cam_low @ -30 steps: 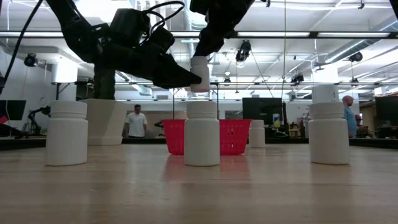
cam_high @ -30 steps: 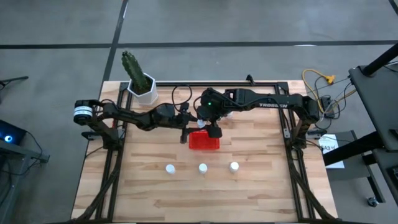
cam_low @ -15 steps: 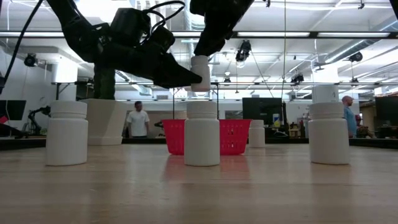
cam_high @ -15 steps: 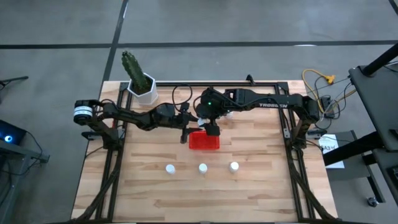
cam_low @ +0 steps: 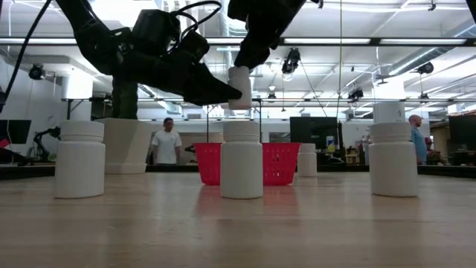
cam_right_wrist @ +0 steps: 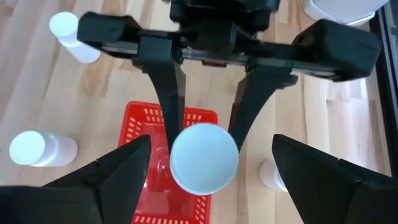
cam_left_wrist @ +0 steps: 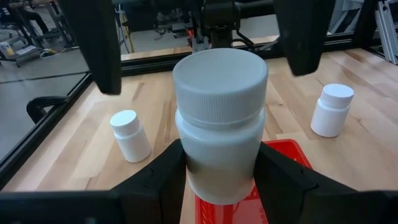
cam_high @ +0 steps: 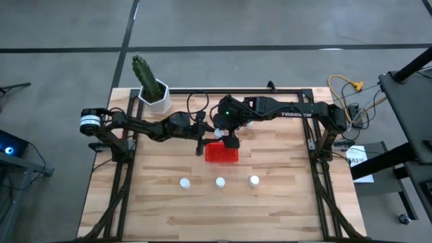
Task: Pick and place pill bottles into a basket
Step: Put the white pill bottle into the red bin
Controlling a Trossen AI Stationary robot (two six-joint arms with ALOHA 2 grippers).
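One pill bottle [cam_left_wrist: 220,124] was clamped in the left gripper [cam_left_wrist: 221,177] fingers, suspended above the red basket [cam_high: 221,154]. The right gripper [cam_right_wrist: 205,165] fingers stood apart, either side of its cap, not touching. Three bottles [cam_high: 220,181] stood in a row on the counter [cam_high: 270,209] near the basket; two more beyond it. The basket held no bottles. Most of the task appeared left.

Left hand [cam_left_wrist: 219,171] clamped (right hand [cam_right_wrist: 205,163] spread wide above).

Off-task things at the table and beyond

A cactus [cam_high: 142,69] in a white pot [cam_high: 157,98] sits at the table's [cam_high: 162,209] far left corner; a person [cam_low: 164,144] stands in the room behind.
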